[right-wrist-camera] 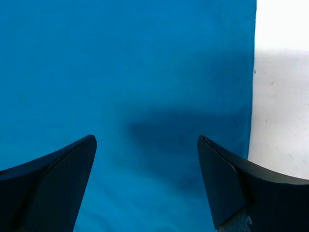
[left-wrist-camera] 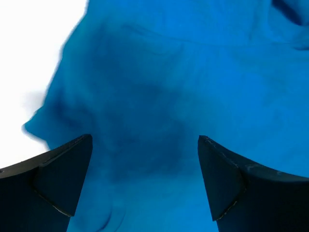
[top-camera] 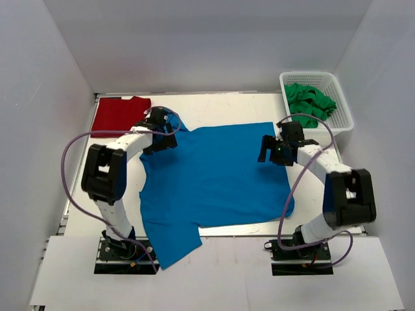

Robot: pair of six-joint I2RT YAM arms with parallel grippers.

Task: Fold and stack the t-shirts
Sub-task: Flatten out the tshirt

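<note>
**White walls (top-camera: 194, 45), white worktop (top-camera: 227, 107): nothing gripped**

At the far left corner of the worktop lies the dark red t-shirt (top-camera: 118, 115), flat and compact, with its right edge running under the left arm's wrist.

Just to its right, the left hand (top-camera: 162, 129) hangs over the upper left part of the blue t-shirt (top-camera: 217, 175). Its fingers stand wide apart and nothing is between them. In the left wrist view the left hand (left-wrist-camera: 145, 145) shows both dark fingers (left-wrist-camera: 58, 179) with only rumpled blue cloth (left-wrist-camera: 183, 87) below. The cloth's uneven edge gives way to bare worktop (left-wrist-camera: 29, 58) on the left. Whether the fingertips touch the cloth cannot be told.

The blue t-shirt is spread across the middle of the worktop, between the two arms. One sleeve reaches past the near edge at the lower left, close to the left arm's base.

Over the shirt's right edge hangs the right hand (top-camera: 272, 150), also spread wide and empty. The right wrist view shows the right hand (right-wrist-camera: 147, 142) above smooth blue cloth (right-wrist-camera: 120, 63). A soft shadow lies on the cloth between the fingers (right-wrist-camera: 241, 179). The straight cloth edge is at the right, with white worktop (right-wrist-camera: 282, 96) beyond it.

At the far right corner stands a white lattice basket (top-camera: 343, 97) holding crumpled green cloth (top-camera: 310, 100), close to the blue t-shirt's far right corner. Purple cables (top-camera: 65, 168) loop beside each arm.
</note>
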